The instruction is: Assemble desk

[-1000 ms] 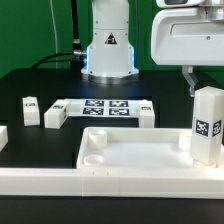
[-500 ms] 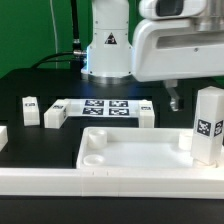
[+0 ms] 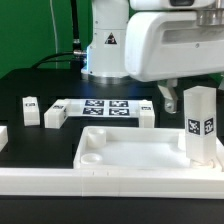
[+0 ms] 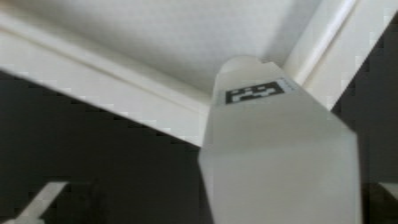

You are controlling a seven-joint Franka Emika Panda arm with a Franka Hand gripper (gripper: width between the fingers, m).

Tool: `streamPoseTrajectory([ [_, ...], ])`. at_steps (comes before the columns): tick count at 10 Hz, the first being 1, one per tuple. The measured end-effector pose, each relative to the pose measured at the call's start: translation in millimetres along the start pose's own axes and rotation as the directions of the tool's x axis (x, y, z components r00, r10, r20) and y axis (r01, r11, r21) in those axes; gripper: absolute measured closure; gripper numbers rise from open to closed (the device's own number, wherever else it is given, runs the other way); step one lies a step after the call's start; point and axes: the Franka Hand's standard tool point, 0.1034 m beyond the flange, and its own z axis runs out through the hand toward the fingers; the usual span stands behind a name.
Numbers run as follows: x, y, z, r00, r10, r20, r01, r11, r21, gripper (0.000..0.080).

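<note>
Jaws stand wide apart, clamping nothing: on the gripper [image 3: 172, 97] one grey finger [image 3: 168, 96] hangs just beside the upright leg [image 3: 198, 122], with a gap showing between them. That leg, a white block with a black-and-white tag [image 3: 197, 127] on its face, stands inside the tabletop [image 3: 130, 168] at the exterior view's right end; whether it sits in a corner socket cannot be told. The tabletop is a white tray lying flat on the black table [image 3: 40, 85], with a round socket [image 3: 93, 155] showing at its left end. In the wrist view the same leg [image 4: 267, 150] fills the middle, its tag [image 4: 254, 93] near the top, with the tray's rim [image 4: 107, 75] running slantwise behind it. Behind the tray lies the marker board [image 3: 105, 107], with a second leg [image 3: 146, 115] at its right end, a third leg [image 3: 54, 117] at its left end, and a fourth leg [image 3: 30, 110] further left, apart from the others. A long white rail [image 3: 60, 183] runs along the near edge. The robot base [image 3: 108, 50] rises at the back, lit blue at its foot, before a green backdrop [image 3: 30, 25], with black cables [image 3: 72, 45] hanging at its left.
</note>
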Motion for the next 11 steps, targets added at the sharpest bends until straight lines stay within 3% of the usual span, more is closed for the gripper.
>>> streamPoseTrajectory([
  [3, 5.7, -22.2, 1.8, 0.999, 0.038, 0.001, -0.038, 0.999, 0.011, 0.0150],
  [7, 5.6, -20.7, 1.4, 0.999, 0.039, 0.000, -0.039, 0.999, 0.010, 0.0150],
  [11, -7.7, -18.5, -0.8, 0.999, 0.041, 0.012, -0.042, 0.999, 0.010, 0.0150],
])
